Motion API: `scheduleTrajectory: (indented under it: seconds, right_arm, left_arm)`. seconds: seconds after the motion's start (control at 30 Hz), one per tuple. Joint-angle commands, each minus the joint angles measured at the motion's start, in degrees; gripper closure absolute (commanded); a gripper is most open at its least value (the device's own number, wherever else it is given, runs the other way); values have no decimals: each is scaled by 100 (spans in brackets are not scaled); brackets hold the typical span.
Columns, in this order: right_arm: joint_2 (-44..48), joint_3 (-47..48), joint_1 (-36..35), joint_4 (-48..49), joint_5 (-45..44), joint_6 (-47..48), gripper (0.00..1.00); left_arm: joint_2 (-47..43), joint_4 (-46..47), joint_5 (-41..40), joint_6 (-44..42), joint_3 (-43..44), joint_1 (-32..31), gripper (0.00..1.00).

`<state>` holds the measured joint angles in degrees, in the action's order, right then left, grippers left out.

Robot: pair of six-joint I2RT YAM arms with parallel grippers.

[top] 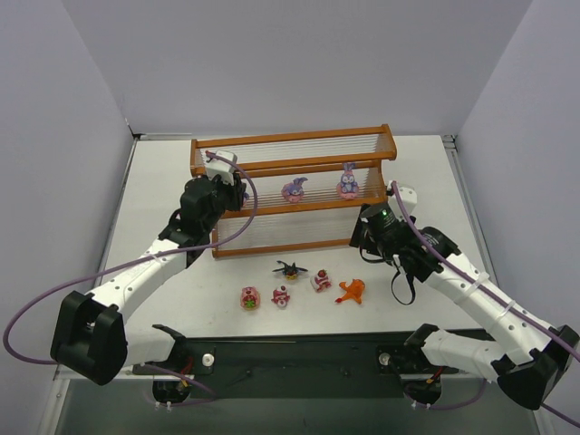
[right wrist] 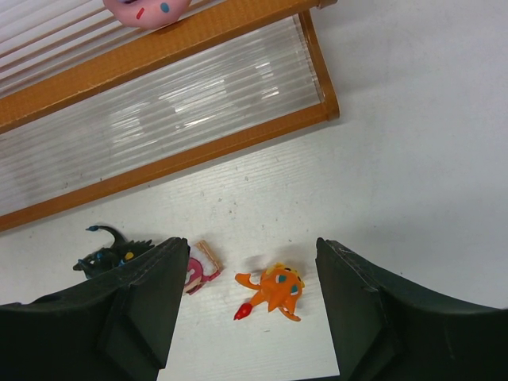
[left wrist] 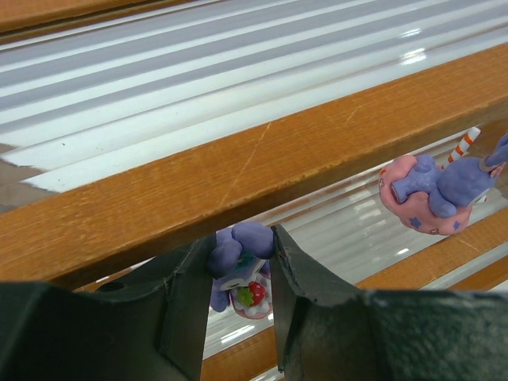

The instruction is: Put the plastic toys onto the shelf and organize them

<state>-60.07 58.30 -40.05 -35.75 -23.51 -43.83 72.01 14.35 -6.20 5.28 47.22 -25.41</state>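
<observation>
Plastic toys, 8 pcs; approx. 1/4 done. On shelf (top: 317, 207), mid tier: purple long-eared toy (top: 294, 188) and second purple toy (top: 348, 183), standing well apart. Third purple toy (left wrist: 242, 290) is being clenched in L hand (left wrist: 243, 238) at shelf's L end, near mid tier; not yet released. Lying on tabletop (top: 426, 172) in front of shelf: black winged toy (top: 290, 268), orange toy (top: 351, 290), round pink-red toys x3 (top: 249, 298). R hand (right wrist: 252, 254) is hovering over them, fingers spread, carrying nothing. Obstacle: shelf's front rail is crowding L hand.
</observation>
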Motion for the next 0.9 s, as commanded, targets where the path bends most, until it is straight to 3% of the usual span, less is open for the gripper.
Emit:
scheduleTrajectory:
  seconds: [0.0,0.3,0.67,0.87]
  right_arm:
    - [-75,181,59,-55,-84,6,34]
    - [-154,181,59,-55,-84,-29,35]
    - [-163,173,59,-11,30,-29,35]
    - [-127,129,50,94,337,243,27]
  left_arm:
    - [-46,261,31,-97,-11,36,64]
    - [-468,420,75,-132,-389,27,35]
    - [-679,315,-30,-9,-389,27,21]
    - [-1171,-89,-119,157,-380,27,11]
